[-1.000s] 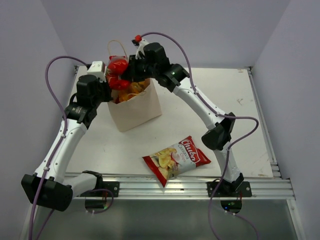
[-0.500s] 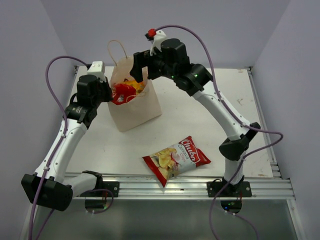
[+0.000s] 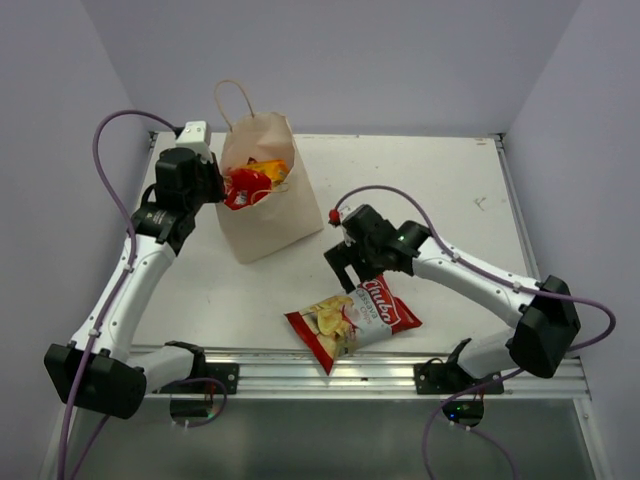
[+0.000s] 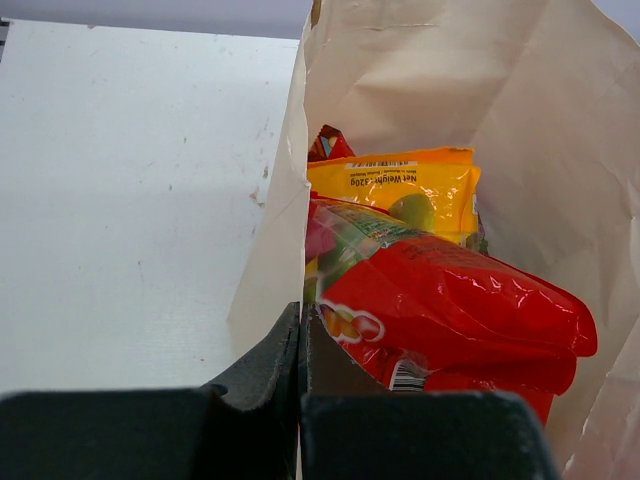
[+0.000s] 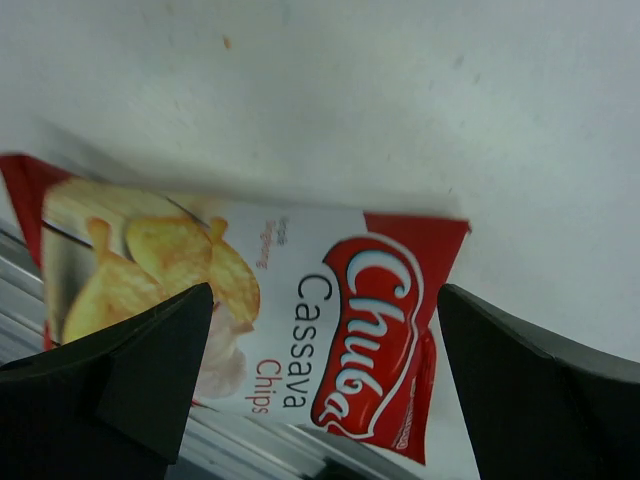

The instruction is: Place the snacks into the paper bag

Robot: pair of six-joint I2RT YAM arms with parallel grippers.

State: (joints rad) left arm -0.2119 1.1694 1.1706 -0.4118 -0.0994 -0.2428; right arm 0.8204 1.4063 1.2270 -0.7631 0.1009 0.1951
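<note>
The tan paper bag [image 3: 272, 205] stands upright at the back left, mouth open. Inside it lie a red packet [image 4: 450, 300] and an orange-yellow packet [image 4: 395, 190], with more red behind; both also show in the top view, the red packet [image 3: 243, 187] and the orange-yellow one [image 3: 271, 167]. My left gripper [image 4: 301, 314] is shut on the bag's left rim [image 3: 218, 183]. The large red-and-white chip bag [image 3: 352, 318] lies flat near the table's front edge. My right gripper [image 3: 349, 270] hangs open just above it, and its fingers [image 5: 140, 370] straddle the chip bag [image 5: 300, 330] without touching it.
A metal rail [image 3: 330, 372] runs along the table's front edge, right beside the chip bag. The paper bag's loop handle [image 3: 231, 98] sticks up at the back. Purple cables arch over both arms. Walls close in the table on the left, right and back.
My right gripper let a red packet go into the paper bag and opened. It then swung down and forward to hover over the chip bag. The left arm held still.
</note>
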